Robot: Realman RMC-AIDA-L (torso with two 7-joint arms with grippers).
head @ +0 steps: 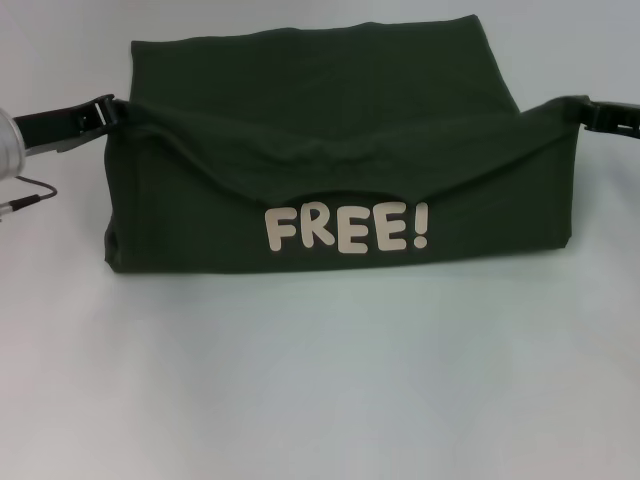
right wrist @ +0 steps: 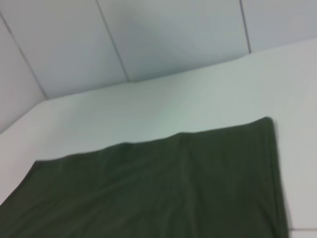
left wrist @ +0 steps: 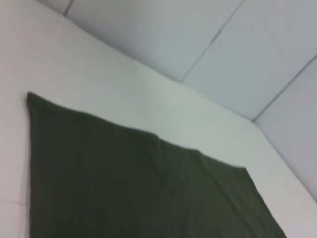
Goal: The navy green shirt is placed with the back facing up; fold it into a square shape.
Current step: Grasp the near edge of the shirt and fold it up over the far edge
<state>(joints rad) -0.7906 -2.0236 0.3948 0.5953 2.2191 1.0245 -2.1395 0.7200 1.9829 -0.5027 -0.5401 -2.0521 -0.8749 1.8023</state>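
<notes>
— Nearest the camera lies bare white surface (head: 320,400); behind it, what's hanging?

— Shirt (head: 340,160), dark olive cloth, soft and creased. Its near edge is lifted at both corners, sagging between, pale "FREE!" lettering (head: 347,229) showing.

— And the arms?

— Left gripper (head: 108,112) reaches in from the left, pinching one corner; right gripper (head: 585,112) pinches the other. The far part lies flat.

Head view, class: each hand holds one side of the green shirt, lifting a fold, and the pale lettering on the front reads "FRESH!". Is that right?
One detail is wrong. The head view shows the lettering reads "FREE!", not "FRESH!". The rest stands: the left hand and right hand each hold a side of the shirt, lifting a fold.
</notes>
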